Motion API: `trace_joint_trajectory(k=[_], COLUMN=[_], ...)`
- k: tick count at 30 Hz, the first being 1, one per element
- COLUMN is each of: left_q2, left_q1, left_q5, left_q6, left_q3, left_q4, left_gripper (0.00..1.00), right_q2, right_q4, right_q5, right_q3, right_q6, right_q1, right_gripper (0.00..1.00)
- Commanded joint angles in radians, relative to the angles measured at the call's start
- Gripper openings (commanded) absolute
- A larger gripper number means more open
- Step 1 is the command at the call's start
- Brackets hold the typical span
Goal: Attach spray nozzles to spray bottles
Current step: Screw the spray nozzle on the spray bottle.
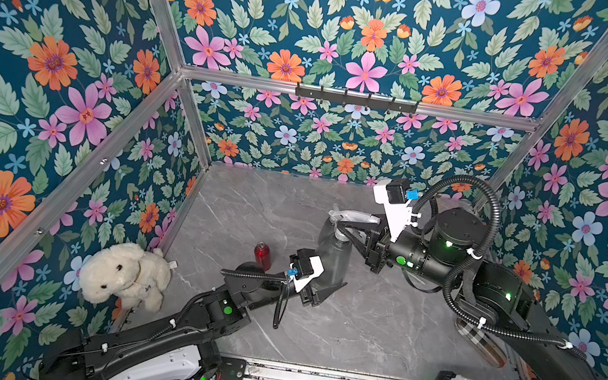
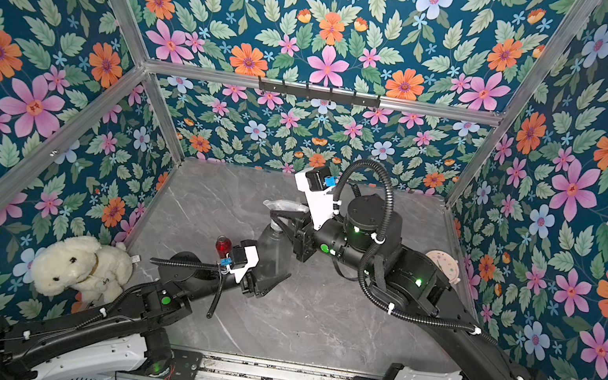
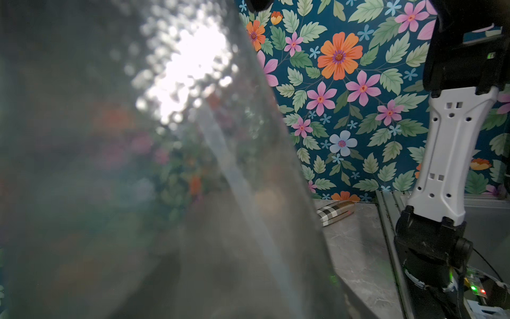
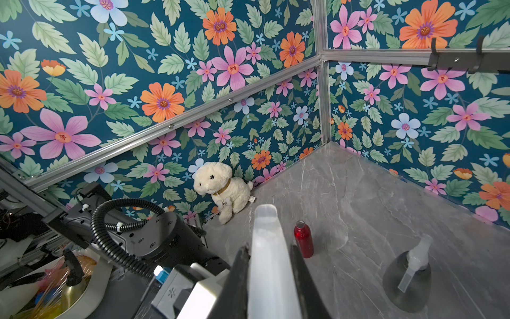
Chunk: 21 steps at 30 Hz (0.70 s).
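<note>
A cream plush dog (image 1: 123,274) sits in the corner, well off to the left claw's left. Nearer that claw, also on its left and apart from it, the small red bottle (image 1: 263,255) stands upright on the grey marbled worktop (image 1: 374,334), open neck up.

The left claw (image 1: 327,281) stands about half open around the lower body of a smoky grey bottle (image 1: 337,256) and has hold of it. One finger shows against the bottle's near side and the other is hidden. The bottle's long axis is upright, narrow neck topmost. In the left wrist view its wall fills most of the picture, and a pale dip tube (image 3: 240,193) slants down inside.

Over the neck, the translucent spray nozzle (image 1: 355,218) lies with its long axis level, in line with the right claw's fingers. Its spout points away from that claw's wrist, toward the plush dog's side. The right claw (image 4: 269,248) is closed on the nozzle head, a finger flat against each side. Just past its tips a second grey bottle (image 4: 408,279) stands with a nozzle on top. A plaid case (image 1: 476,342) lies under the right arm, behind the right claw.
</note>
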Motion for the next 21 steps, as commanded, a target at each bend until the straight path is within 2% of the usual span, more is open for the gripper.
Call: trace_joint_trajectory(k=[1, 8, 13, 15, 18, 21], left_q2=[-0.012, 0.035, 0.097, 0.124, 0.161, 0.178], left_q1=[0.003, -0.008, -0.03, -0.052, -0.085, -0.089], left_q5=[-0.11, -0.261, -0.351, -0.424, -0.533, -0.547], left_q6=[-0.038, 0.019, 0.072, 0.098, 0.134, 0.134], left_q3=[-0.004, 0.039, 0.073, 0.076, 0.069, 0.074], left_q4=[0.172, 0.167, 0.162, 0.187, 0.257, 0.265], left_gripper=[0.0, 0.0, 0.0, 0.0, 0.0, 0.0], right_q2=[-0.014, 0.062, 0.174, 0.209, 0.231, 0.248], right_q4=[0.024, 0.066, -0.048, -0.08, -0.01, 0.037], right_q5=[0.04, 0.274, 0.377, 0.455, 0.57, 0.598], right_q3=[-0.076, -0.127, -0.039, -0.012, -0.038, -0.038], right_q6=[0.06, 0.194, 0.327, 0.368, 0.379, 0.365], right_q1=[0.026, 0.124, 0.137, 0.149, 0.193, 0.208], right_gripper=[0.01, 0.0, 0.0, 0.0, 0.0, 0.0])
